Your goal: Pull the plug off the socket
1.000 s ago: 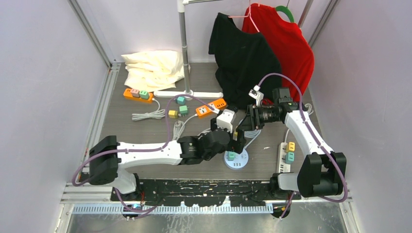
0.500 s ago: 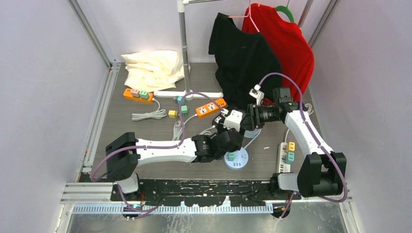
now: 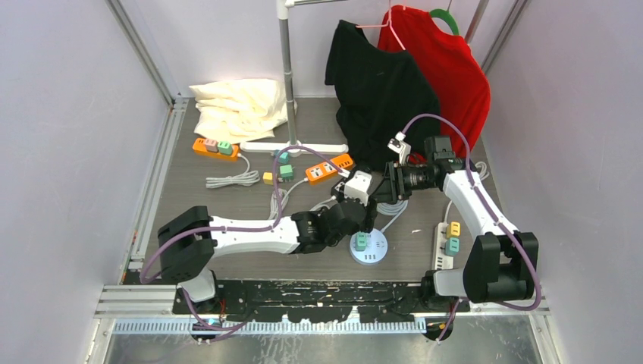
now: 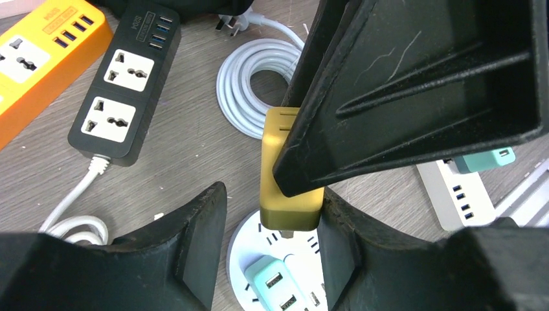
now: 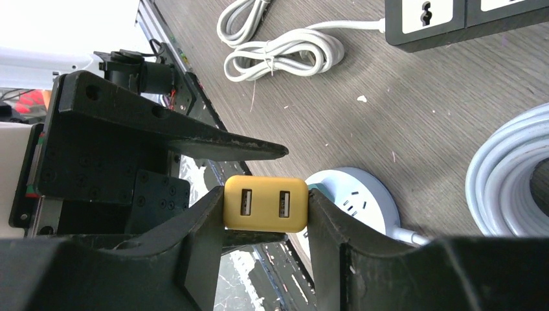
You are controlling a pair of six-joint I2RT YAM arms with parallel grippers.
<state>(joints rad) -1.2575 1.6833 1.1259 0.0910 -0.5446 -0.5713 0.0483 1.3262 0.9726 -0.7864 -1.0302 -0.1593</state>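
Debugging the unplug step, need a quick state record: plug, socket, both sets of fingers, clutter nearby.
target: plug, yellow, two USB ports
base: socket, round, white, directly under plug
grip_right: right fingers shut on plug
grip_left: left fingers flank plug, grip unclear
seated: no, prongs are out
in_socket: green plug
nearby: black strip, cable coiled

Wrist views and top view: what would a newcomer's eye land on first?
The yellow plug stands out: the right tool is clamped on it well above the round white socket near the table's centre, where both arms meet. The left tool straddles the same plug, with a gap showing beside one finger. At the back, a red shirt and a black shirt hang from a rack.
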